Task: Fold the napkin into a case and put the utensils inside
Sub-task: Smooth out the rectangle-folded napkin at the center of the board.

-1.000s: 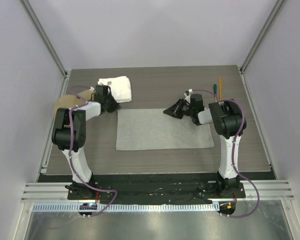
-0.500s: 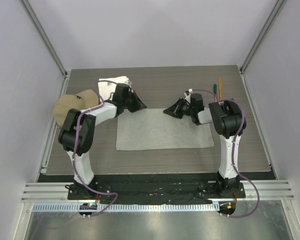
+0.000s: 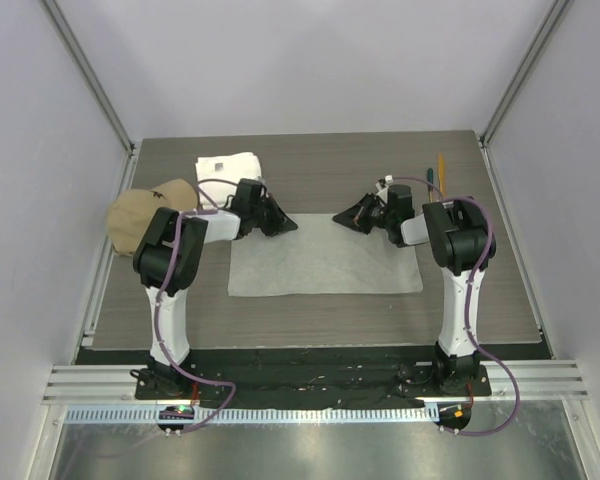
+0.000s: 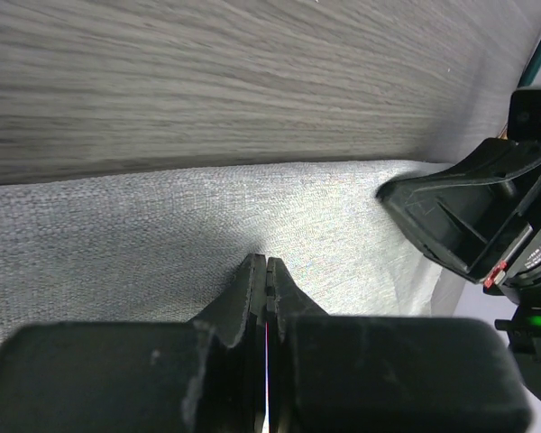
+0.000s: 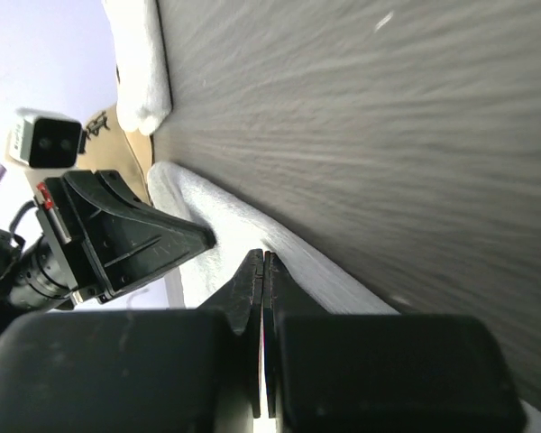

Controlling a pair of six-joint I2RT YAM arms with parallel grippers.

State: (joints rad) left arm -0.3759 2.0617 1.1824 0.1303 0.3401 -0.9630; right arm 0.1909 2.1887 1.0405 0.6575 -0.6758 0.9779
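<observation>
The napkin lies spread flat as a light-grey rectangle in the middle of the table. My left gripper is shut, its tips low over the napkin near its far edge, left of the middle. In the left wrist view the shut gripper has cloth beneath it and nothing between the fingers. My right gripper is shut too, at the napkin's far edge and pointing left toward the other one. In the right wrist view the shut gripper sits by the cloth edge. The utensils show as an orange stick and a teal piece, far right.
A thick white towel lies at the far left, and a tan cap sits beside the left arm. The table's raised frame runs along both sides. The two gripper tips face each other a short gap apart.
The left arm swung right from beside the white towel to a spot near the napkin's far edge, left of the middle. The right gripper edged slightly away. The napkin shifted a little left and farther back.
</observation>
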